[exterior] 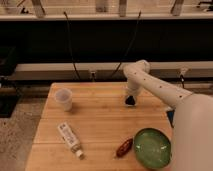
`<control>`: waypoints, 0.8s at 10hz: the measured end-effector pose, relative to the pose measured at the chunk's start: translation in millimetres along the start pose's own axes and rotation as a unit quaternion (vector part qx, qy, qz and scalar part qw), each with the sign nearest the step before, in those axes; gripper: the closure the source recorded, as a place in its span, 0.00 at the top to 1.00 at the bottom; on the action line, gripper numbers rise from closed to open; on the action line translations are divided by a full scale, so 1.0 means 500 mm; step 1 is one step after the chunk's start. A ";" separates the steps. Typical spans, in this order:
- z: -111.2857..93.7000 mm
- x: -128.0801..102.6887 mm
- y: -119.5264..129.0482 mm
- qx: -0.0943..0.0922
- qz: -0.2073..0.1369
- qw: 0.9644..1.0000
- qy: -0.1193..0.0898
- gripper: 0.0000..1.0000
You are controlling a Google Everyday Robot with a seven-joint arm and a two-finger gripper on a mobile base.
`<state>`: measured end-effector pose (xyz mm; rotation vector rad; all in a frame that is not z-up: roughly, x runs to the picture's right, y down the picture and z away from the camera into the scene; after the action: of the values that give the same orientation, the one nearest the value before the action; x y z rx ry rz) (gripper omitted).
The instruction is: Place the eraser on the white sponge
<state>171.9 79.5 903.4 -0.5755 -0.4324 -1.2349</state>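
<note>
My gripper hangs at the end of the white arm, low over the far middle of the wooden table. It looks dark and sits close to the tabletop. No eraser shows by itself; whether the gripper holds one is hidden. No small flat white sponge shows anywhere on the table; the spot under the gripper is covered by it.
A translucent white cup stands at the far left. A long white labelled tube lies at the front left. A green bowl sits at the front right, with a red-brown object beside it. A wall and cables run behind the table.
</note>
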 end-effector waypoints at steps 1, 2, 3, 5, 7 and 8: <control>0.001 0.001 0.004 0.000 0.002 1.000 0.000 0.63; 0.002 0.001 0.004 0.000 0.003 1.000 0.000 0.71; 0.001 0.002 0.004 0.001 0.004 1.000 0.001 0.77; -0.009 0.010 0.006 0.003 0.006 1.000 0.008 0.80; -0.027 0.019 0.009 0.003 0.007 1.000 0.017 0.80; -0.046 0.026 0.011 0.003 0.007 1.000 0.025 0.80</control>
<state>181.0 56.8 892.3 -0.5419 -0.3894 -1.2309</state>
